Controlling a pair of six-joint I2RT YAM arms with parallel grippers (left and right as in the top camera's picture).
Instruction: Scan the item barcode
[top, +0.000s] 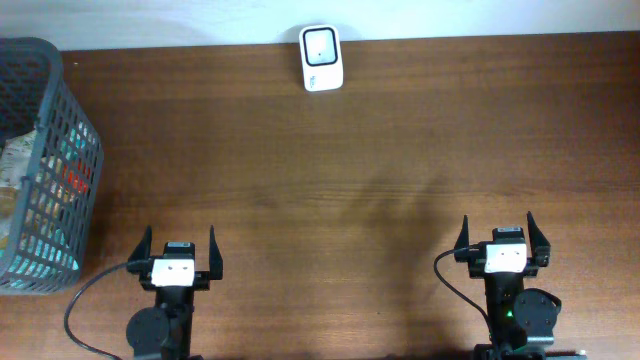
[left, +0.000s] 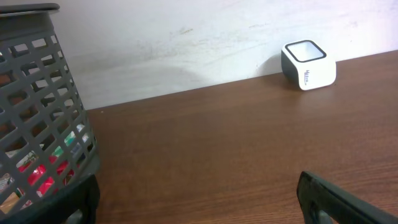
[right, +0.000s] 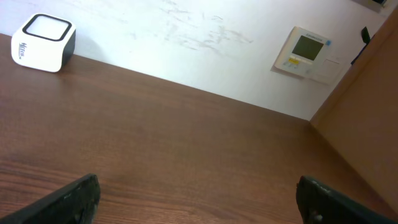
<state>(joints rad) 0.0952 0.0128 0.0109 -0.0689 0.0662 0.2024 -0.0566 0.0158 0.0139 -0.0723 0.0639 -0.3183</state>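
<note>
A white barcode scanner (top: 321, 58) with a dark window on top stands at the table's far edge, also seen as the scanner (left: 308, 65) in the left wrist view and the scanner (right: 42, 42) in the right wrist view. Packaged items (top: 45, 170) lie inside a grey mesh basket (top: 60, 100) at the far left; no single item can be told apart. My left gripper (top: 177, 245) sits open near the front edge, nothing between its fingers. My right gripper (top: 503, 234) is open too, at the front right, holding nothing.
The basket (left: 37, 124) stands close to my left gripper's left finger (left: 81, 199). Bare brown tabletop (top: 350, 190) stretches between the grippers and the scanner. A white wall with a thermostat panel (right: 306, 55) lies behind the table.
</note>
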